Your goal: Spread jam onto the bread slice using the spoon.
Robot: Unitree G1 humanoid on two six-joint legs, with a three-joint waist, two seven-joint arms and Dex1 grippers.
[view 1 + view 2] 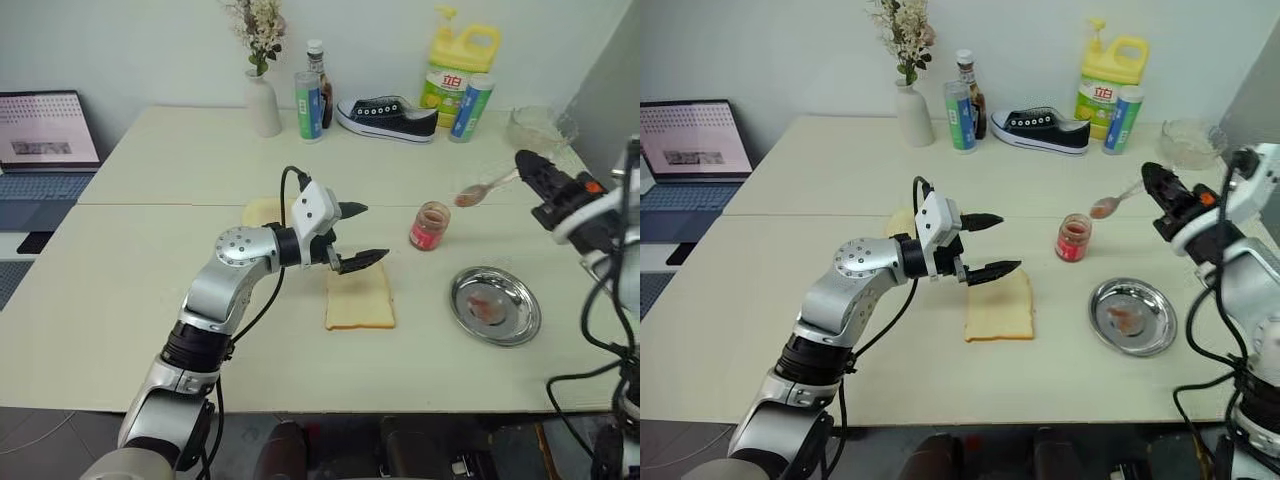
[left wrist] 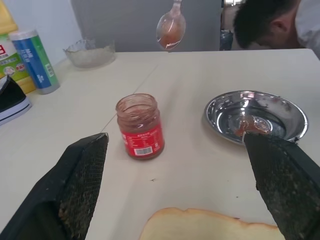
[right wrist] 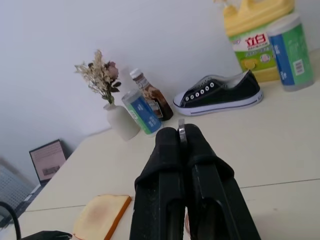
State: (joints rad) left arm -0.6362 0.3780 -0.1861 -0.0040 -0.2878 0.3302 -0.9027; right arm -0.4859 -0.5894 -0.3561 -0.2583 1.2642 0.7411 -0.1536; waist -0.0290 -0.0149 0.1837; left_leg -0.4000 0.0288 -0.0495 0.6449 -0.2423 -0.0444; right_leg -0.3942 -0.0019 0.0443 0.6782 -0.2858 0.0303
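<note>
The bread slice (image 1: pixel 360 298), pale yellow with a tan crust, lies flat at the table's middle. My left gripper (image 1: pixel 358 235) hovers open well above its far edge, pointing right, with nothing between the fingers (image 2: pixel 82 175). To the right, above the table, my right gripper (image 1: pixel 524 162) is shut on the spoon (image 1: pixel 487 189) by its handle. The spoon's bowl (image 2: pixel 171 27) carries reddish jam and hangs in the air beyond the open jam jar (image 1: pixel 430 226). The handle's end shows between the closed fingers (image 3: pixel 181 131).
A round steel dish (image 1: pixel 495 305) with a jam smear sits right of the bread. A second slice (image 1: pixel 262 211) lies behind my left arm. A vase, bottles, a shoe and a glass bowl line the far edge; a laptop stands far left. A person's head (image 2: pixel 265 22) shows beyond the table.
</note>
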